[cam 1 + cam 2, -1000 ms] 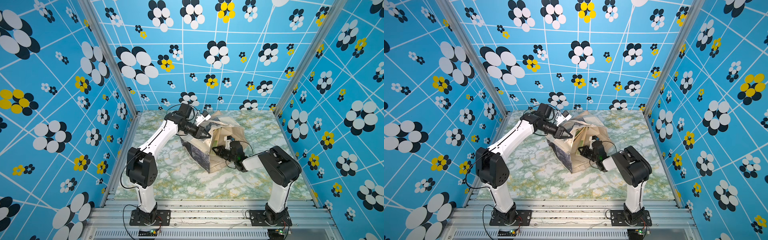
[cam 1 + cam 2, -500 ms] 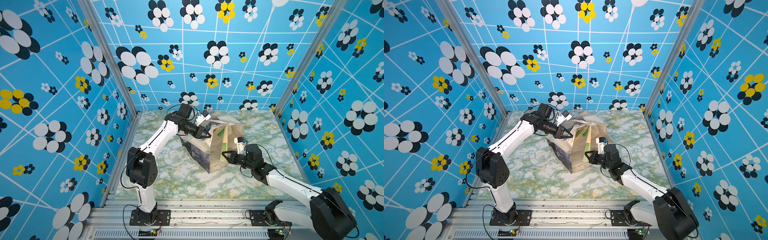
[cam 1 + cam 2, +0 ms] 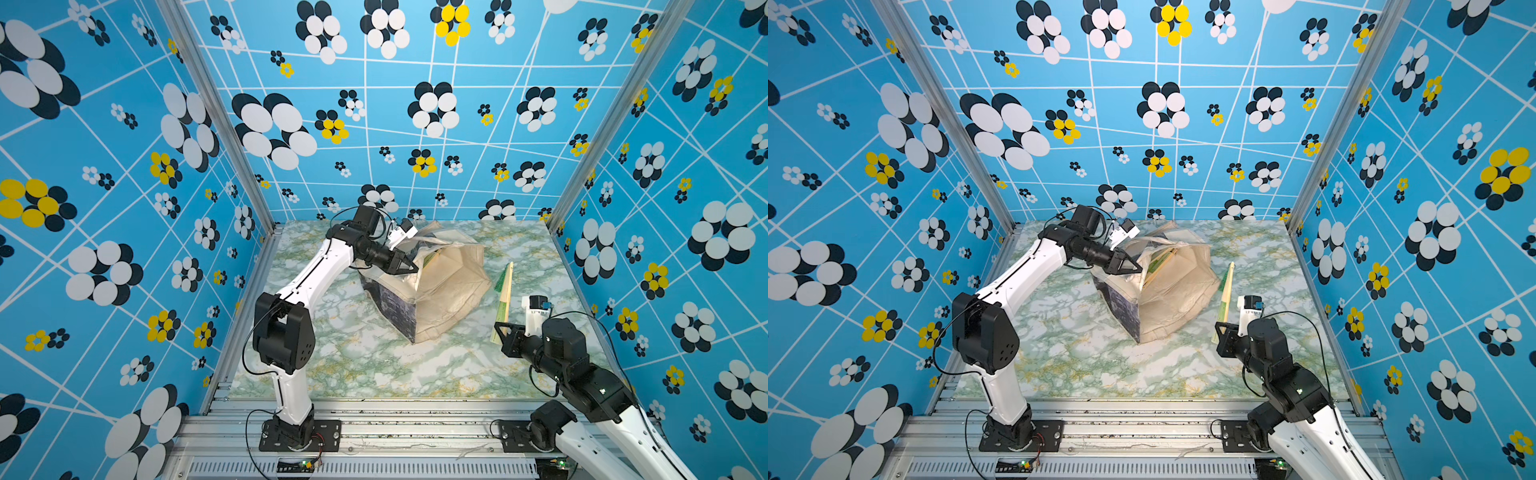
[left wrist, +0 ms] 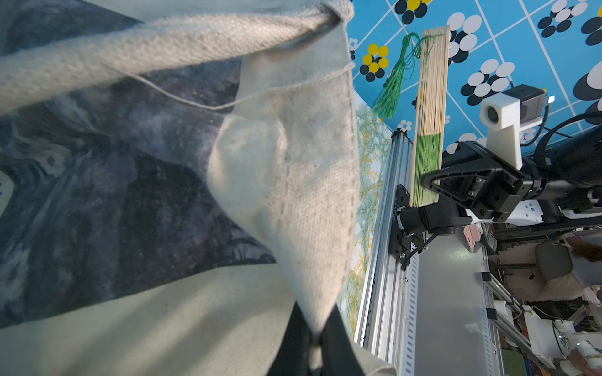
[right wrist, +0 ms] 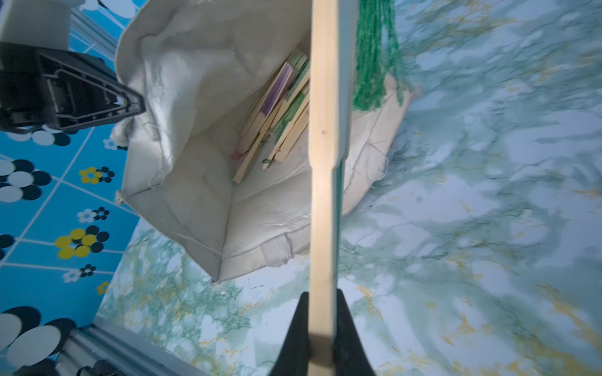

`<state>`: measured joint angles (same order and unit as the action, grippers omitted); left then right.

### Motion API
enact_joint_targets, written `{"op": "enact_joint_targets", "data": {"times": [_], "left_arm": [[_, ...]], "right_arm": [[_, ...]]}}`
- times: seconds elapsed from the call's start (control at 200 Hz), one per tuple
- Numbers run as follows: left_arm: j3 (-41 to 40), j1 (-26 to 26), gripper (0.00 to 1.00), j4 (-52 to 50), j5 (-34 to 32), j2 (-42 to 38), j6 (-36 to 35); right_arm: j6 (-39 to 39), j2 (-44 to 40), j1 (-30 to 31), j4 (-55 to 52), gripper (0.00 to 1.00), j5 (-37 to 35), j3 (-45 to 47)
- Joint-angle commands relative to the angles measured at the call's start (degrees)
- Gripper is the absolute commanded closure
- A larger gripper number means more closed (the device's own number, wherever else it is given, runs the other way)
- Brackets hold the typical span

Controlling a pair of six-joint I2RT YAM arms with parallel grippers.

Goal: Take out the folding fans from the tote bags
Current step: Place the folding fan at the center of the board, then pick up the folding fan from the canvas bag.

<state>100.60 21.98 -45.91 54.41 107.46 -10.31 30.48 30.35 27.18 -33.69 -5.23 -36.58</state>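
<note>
Beside the tote bag [image 3: 451,291], on its right-arm side and apart from it, the right gripper [image 3: 500,330] is clamped on the green paper end of a green-tasselled folding fan [image 3: 505,286]. The left gripper [image 3: 409,266] pinches the bag's canvas rim. Several more fans [image 5: 280,114] lie inside the gaping bag

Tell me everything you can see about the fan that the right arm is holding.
The folding fan is closed: a slim bundle of pale bamboo slats, with green paper edges along the half near the grip and a green tassel dangling from its far end. The right tool is shut on its green end, holding it out of the tote bag, beside it, pointing toward the back wall. Only the tool appears to touch it.
</note>
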Motion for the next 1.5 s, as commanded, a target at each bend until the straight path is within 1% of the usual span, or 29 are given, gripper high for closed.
{"op": "enact_joint_targets", "data": {"times": [0.0,0.085,0.18,0.29,0.31,0.32,0.34,0.435,0.59,0.65,0.775,0.84,0.89,0.99,1.08,1.15,1.22,1.265,1.285,1.29,1.32,1.335,1.385,1.43,1.46,1.495], "left_arm": [[2.2,-0.9,1.00,-3.3,-0.4,0.9,-2.9],[2.7,-1.1,1.00,-4.6,-0.2,1.0,-4.6],[2.3,-1.5,1.00,-5.6,-0.7,0.8,-5.5],[-0.1,-1.9,1.00,-5.6,-0.4,-0.5,-6.5],[-0.5,-2.0,1.00,-5.4,-0.2,-0.8,-6.5],[-0.7,-2.1,1.00,-5.2,-0.1,-0.9,-6.5],[-1.1,-2.2,1.00,-4.9,0.2,-1.0,-6.5],[-1.9,-2.4,1.00,-4.4,0.8,-1.2,-6.4],[-3.2,-2.4,1.00,-4.1,1.7,-1.2,-6.7],[-3.7,-2.4,1.00,-4.4,1.8,-2.7,-6.7],[-4.8,-2.3,1.00,-4.0,1.7,-3.1,-6.6],[-5.4,-2.4,1.00,-4.0,1.4,-3.4,-6.4],[-5.9,-2.5,1.00,-3.7,1.2,-3.8,-6.4],[-6.6,-2.6,1.00,-3.1,1.3,-4.4,-6.1],[-6.7,-2.9,1.00,-3.0,1.6,-4.4,-5.9],[-6.5,-3.0,1.00,-2.7,1.6,-4.1,-5.6],[-6.3,-3.3,1.00,-2.7,1.8,-3.8,-5.6],[-6.2,-3.3,1.00,-2.8,1.8,-3.7,-5.6],[-6.2,-3.4,1.00,-2.8,1.9,-3.7,-5.5],[-6.2,-3.4,1.00,-2.7,1.9,-3.7,-5.5],[-6.1,-3.5,1.00,-2.8,2.0,-3.7,-5.5],[-6.0,-3.6,1.00,-2.8,2.1,-3.5,-5.5],[-5.9,-3.7,1.00,-2.8,2.1,-3.5,-5.5],[-5.9,-3.7,1.00,-2.9,2.1,-3.5,-5.6],[-5.9,-3.7,1.00,-2.9,2.2,-3.4,-5.6],[-5.8,-3.9,1.00,-2.9,2.1,-3.4,-5.5]], "right_arm": [[-5.4,7.3,-2.7,-7.3,1.00,-9.4,-5.4],[-9.4,14.9,-7.6,-6.2,1.00,-7.7,-8.6],[-13.0,21.1,-13.5,-2.7,1.00,-5.5,-10.6],[-16.5,27.7,-19.8,0.2,1.00,-3.7,-12.7],[-17.0,29.0,-20.0,0.8,1.00,-3.5,-13.1],[-17.2,29.5,-21.7,1.0,1.00,-3.3,-13.2],[-17.5,30.8,-22.8,1.3,1.00,-3.2,-13.4],[-19.6,37.7,-24.7,0.7,1.00,-4.3,-15.9],[-21.1,49.1,-25.3,2.1,1.00,-5.6,-19.4],[-21.4,52.9,-25.3,2.8,1.00,-6.0,-21.0],[-21.6,59.9,-25.3,3.3,0.84,-6.8,-24.2],[-21.8,63.0,-25.4,2.9,0.71,-7.0,-25.9],[-21.9,64.9,-25.4,2.7,0.63,-7.2,-26.8],[-21.9,66.5,-25.3,1.5,0.56,-7.1,-28.1],[-21.8,64.0,-25.3,1.4,0.52,-6.2,-27.3],[-21.9,59.6,-25.3,2.0,0.49,-2.3,-25.4],[-22.0,53.7,-25.3,3.1,0.48,4.6,-22.8],[-21.5,49.7,-25.3,4.4,0.48,10.9,-20.9],[-21.0,47.4,-25.4,5.3,0.48,15.0,-19.6],[-21.0,47.4,-25.4,5.3,0.48,15.0,-19.6],[-20.1,44.9,-25.4,6.9,0.47,20.1,-18.0],[-19.5,43.6,-25.4,8.0,0.47,23.5,-17.0],[-15.7,40.1,-25.3,13.0,0.47,32.6,-13.8],[-9.6,37.4,-25.2,20.4,0.46,40.5,-10.4],[-4.5,36.1,-24.8,26.9,0.46,44.4,-7.6],[1.4,35.2,-23.7,34.6,0.46,46.9,-4.8]]}}
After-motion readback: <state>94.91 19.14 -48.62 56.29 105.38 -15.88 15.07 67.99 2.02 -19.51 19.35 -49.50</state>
